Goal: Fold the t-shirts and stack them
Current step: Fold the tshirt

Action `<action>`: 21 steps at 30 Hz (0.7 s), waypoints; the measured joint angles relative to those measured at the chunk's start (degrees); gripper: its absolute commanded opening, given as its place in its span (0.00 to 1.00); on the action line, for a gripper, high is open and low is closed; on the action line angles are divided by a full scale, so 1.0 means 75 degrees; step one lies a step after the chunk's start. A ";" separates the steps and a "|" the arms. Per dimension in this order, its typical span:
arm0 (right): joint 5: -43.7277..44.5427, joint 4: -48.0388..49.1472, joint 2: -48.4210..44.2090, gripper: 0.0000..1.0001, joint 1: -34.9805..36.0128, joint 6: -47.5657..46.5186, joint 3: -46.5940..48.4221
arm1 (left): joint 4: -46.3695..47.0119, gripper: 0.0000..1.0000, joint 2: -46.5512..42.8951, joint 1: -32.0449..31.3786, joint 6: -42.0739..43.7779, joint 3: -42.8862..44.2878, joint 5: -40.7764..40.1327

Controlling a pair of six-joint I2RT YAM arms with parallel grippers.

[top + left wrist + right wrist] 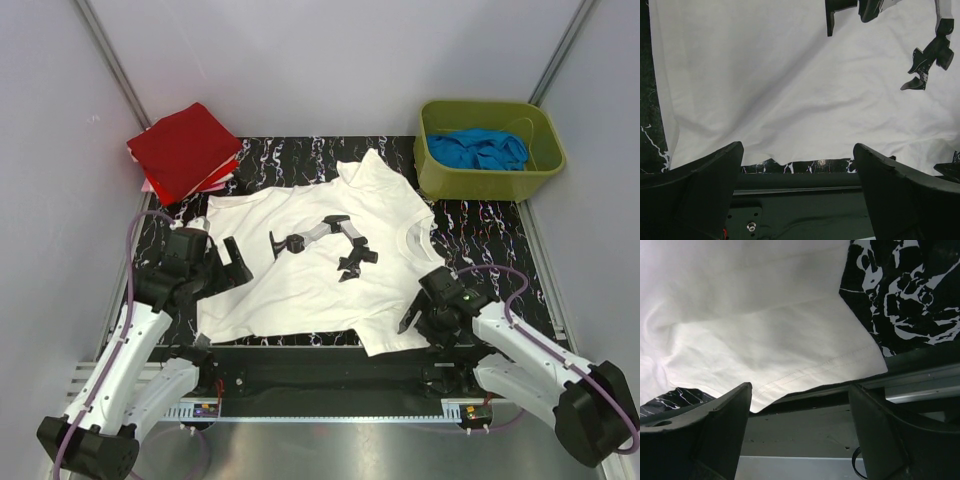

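Observation:
A white t-shirt [300,265] with a grey-black chest print [325,240] lies spread on the black marbled mat [480,225]. Its cloth fills the left wrist view [790,90] and the right wrist view [750,325]. A folded red t-shirt [185,148] sits on a pink one at the back left. My left gripper [236,262] is open and empty at the shirt's left edge. My right gripper [412,318] is open and empty at the shirt's near right sleeve; the sleeve hem [840,367] hangs over the mat's edge.
An olive green bin [488,150] holding blue cloth [478,150] stands at the back right. A metal rail [330,405] runs along the near edge. Grey walls close in the sides and back.

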 measured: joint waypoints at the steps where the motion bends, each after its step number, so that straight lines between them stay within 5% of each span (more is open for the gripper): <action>1: 0.0015 0.0044 0.0050 0.83 0.0000 -0.0003 0.0003 | -0.0003 0.99 -0.0017 0.0000 0.0003 -0.0003 0.0003; 11: 0.0277 0.0606 0.1620 0.63 0.0096 -0.0227 0.0586 | 0.0000 0.99 -0.0114 0.0000 0.0000 -0.0006 0.0006; 15: 0.0283 0.1035 0.1982 0.34 0.0230 -0.0300 0.0656 | 0.0000 0.99 -0.0114 0.0000 0.0000 -0.0006 0.0003; 16: 0.0259 0.1064 0.2037 0.12 0.0230 -0.0297 0.0662 | -0.0003 0.99 -0.0111 0.0000 -0.0003 -0.0006 0.0003; 18: 0.0254 0.1177 0.2037 0.00 0.0239 -0.0312 0.0624 | -0.0003 0.99 -0.0108 0.0000 0.0000 -0.0006 0.0003; 21: 0.0254 0.1285 0.1926 0.00 0.0256 -0.0277 0.0571 | -0.0003 0.99 -0.0108 0.0000 -0.0003 -0.0006 0.0003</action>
